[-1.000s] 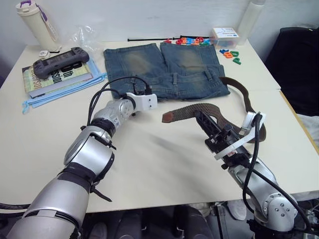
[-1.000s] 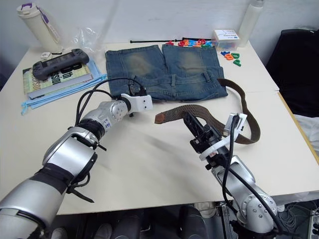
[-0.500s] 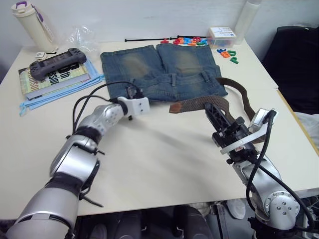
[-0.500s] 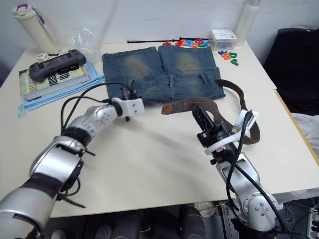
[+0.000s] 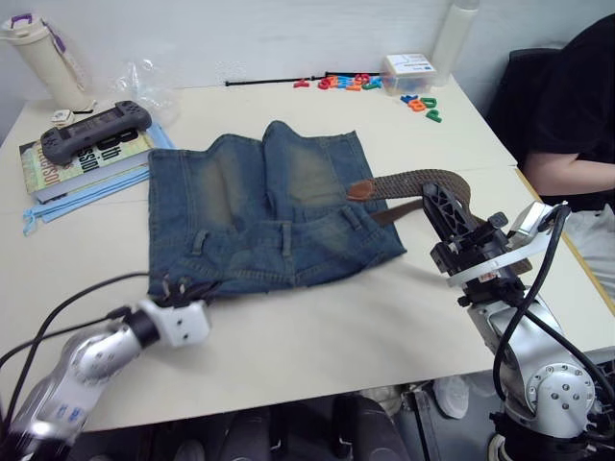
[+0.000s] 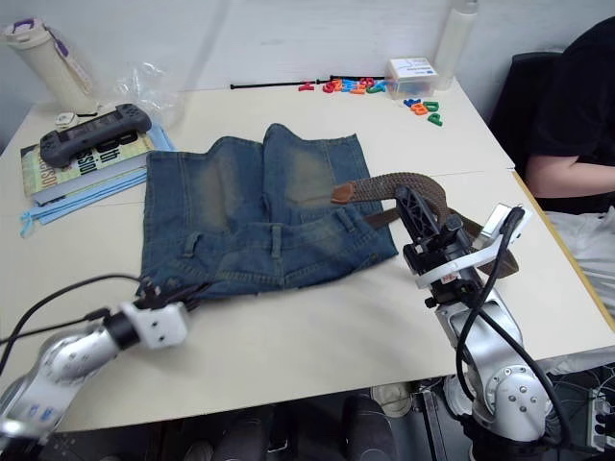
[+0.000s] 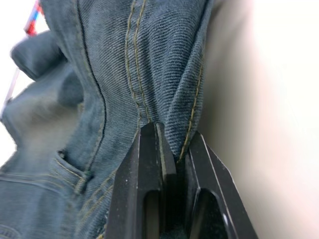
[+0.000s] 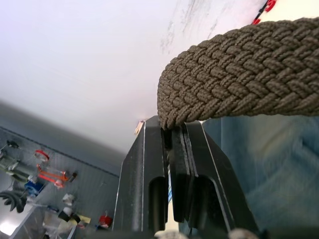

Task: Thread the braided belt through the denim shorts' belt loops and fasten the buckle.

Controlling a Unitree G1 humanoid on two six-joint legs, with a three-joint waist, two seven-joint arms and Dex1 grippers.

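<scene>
So the left gripper (image 7: 172, 149) was pinched shut on the edge of the denim shorts (image 5: 259, 221), gripping a folded hem seam at the waistband corner nearest the robot. Shorts lay flat in the middle of the table (image 5: 317, 336), waistband toward the robot, legs pointing away, faded yellowish patches up. Three belt loops (image 5: 285, 236) visible on the waistband, nothing through them.

Right gripper (image 8: 172, 130) was clamped on the braided belt (image 5: 423, 182), fingers closed on the strap's edge, holding it up off the table just right of the shorts. The belt's brown leather tip (image 5: 361, 189) hung in the air above the shorts' right leg; the rest of the strap ran back past the gripper toward the right table edge. Couldn't make out the buckle.

Elsewhere: game controller (image 5: 94, 126) on a book (image 5: 58, 163) at far left, bottle (image 5: 40, 58) in the far-left corner, coloured plastic letters (image 5: 351, 82) and a small box (image 5: 408, 67) along the far edge. A person in black (image 5: 567, 125) sat at the right.
</scene>
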